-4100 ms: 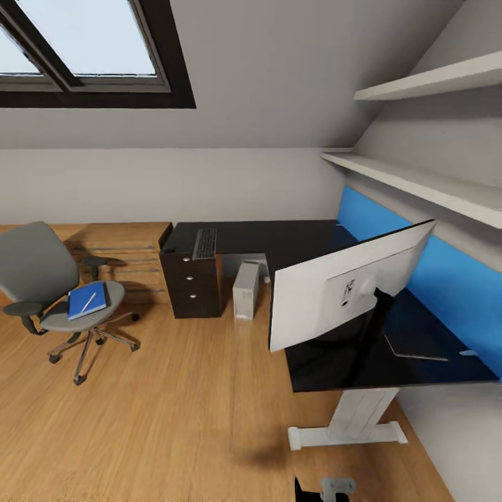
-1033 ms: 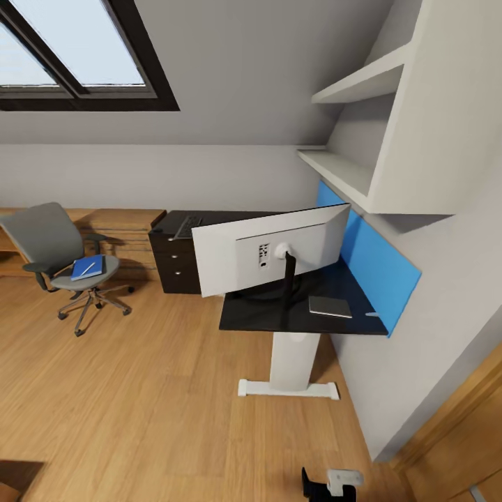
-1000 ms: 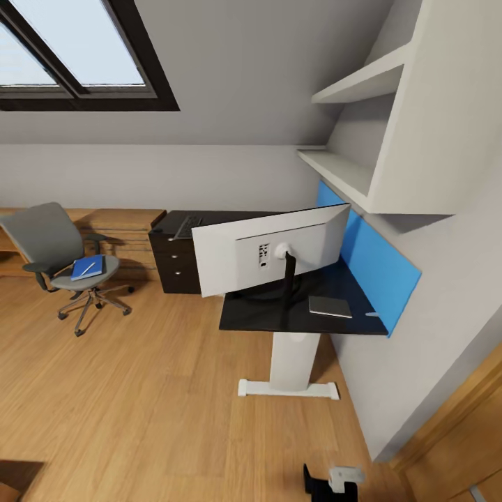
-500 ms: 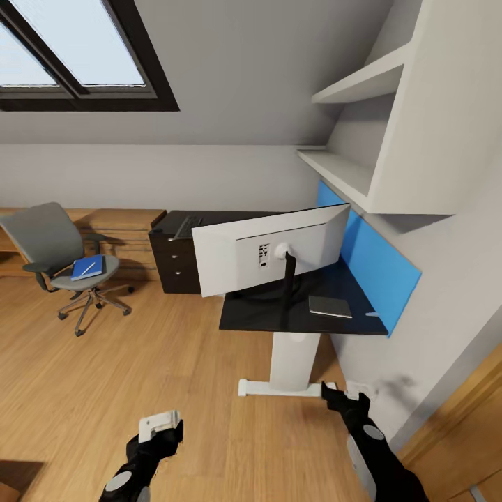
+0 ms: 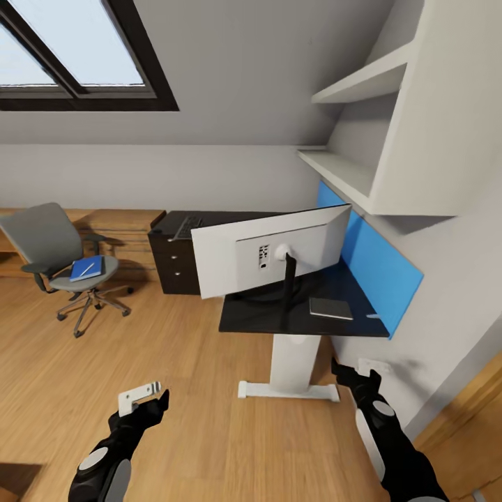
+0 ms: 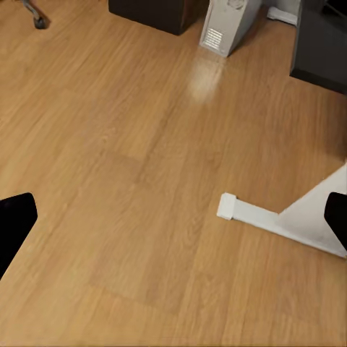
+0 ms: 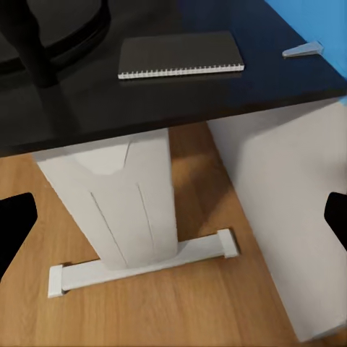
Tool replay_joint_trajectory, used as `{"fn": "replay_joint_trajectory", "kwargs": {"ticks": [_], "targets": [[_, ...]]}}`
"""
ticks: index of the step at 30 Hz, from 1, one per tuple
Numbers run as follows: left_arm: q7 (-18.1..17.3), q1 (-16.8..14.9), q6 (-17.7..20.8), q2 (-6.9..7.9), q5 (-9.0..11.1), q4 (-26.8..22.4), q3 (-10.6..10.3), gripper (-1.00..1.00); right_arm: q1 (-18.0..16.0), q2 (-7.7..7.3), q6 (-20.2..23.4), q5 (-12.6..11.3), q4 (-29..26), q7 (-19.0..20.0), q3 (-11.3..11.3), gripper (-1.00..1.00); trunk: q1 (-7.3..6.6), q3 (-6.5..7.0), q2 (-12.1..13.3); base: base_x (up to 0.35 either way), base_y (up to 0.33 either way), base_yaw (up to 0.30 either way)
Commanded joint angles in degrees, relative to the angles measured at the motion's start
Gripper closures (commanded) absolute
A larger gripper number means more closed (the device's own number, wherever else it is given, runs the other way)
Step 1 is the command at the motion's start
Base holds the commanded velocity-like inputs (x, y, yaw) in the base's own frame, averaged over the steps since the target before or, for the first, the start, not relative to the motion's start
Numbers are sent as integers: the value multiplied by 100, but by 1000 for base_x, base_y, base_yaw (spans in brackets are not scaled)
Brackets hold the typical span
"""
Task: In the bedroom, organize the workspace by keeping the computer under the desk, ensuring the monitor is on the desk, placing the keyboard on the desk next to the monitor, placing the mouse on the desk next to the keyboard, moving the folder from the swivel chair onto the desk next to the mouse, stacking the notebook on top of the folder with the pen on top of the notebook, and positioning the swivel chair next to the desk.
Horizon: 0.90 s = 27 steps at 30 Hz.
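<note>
- Arms are raised low in front of the robot, over bare wooden floor [image 5: 174, 362], both dark-sleeved and holding nothing.
- Left pincer [image 5: 143, 399] hangs over the floor, well short of the surface [image 5: 258, 317]; in its wrist view the two dark fingertips [image 6: 14, 224] sit at opposite edges, so it is spread wide apart.
- Right pincer [image 5: 355, 369] is near the wall, just beside the white leg's [image 5: 293, 359] foot; its fingertips [image 7: 16, 220] also stand far apart, nothing between them.
- Monitor [image 5: 268, 256] stands on the near wing of the black surface, its light grey back towards us, stand planted on the top.
- Notebook [image 5: 330, 307], dark and spiral-bound, lies flat on the surface beside the monitor's stand, close to the blue wall panel [image 5: 373, 261]; the right wrist view shows it [image 7: 181, 54] from above the leg.
- Keyboard [image 5: 185, 226] lies on the far wing of the surface, above the dark drawers [image 5: 171, 268].
- Computer [image 6: 228, 25] stands on the floor beneath the surface, seen in the left wrist view past the white foot bar [image 6: 253, 215].
- Chair [image 5: 59, 261] stands away from the surface, out on the floor at the far left, in front of a wooden dresser [image 5: 122, 233].
- Folder [image 5: 87, 268] lies flat on the chair's seat, with the pen [image 5: 88, 266] resting across it.
- Mouse: I cannot make it out anywhere.
- White shelves [image 5: 362, 132] hang on the wall above the surface, and a skylight [image 5: 70, 56] sits in the sloping ceiling.
</note>
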Motion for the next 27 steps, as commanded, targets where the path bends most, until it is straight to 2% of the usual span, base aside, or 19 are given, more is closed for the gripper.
{"fn": "replay_joint_trajectory", "kwargs": {"ticks": [1, 22, 27], "targets": [[37, -4, 28, -1, 60, -17, 12, -100, 4, 8, -30, -19, -16, -16, -6, -100, 6, -13, -12, 283, 0, 0], [57, -4, 13, 6, 57, -14, 27, -100, 8, -45, -108, -6, 27, -14, -15, -100, 6, -13, -12, 316, 0, 0], [58, -4, 5, 9, 63, -23, 145, -100, 8, -117, -115, -10, 48, -15, -18, -100, 6, -13, -12, 313, 0, 0]]}}
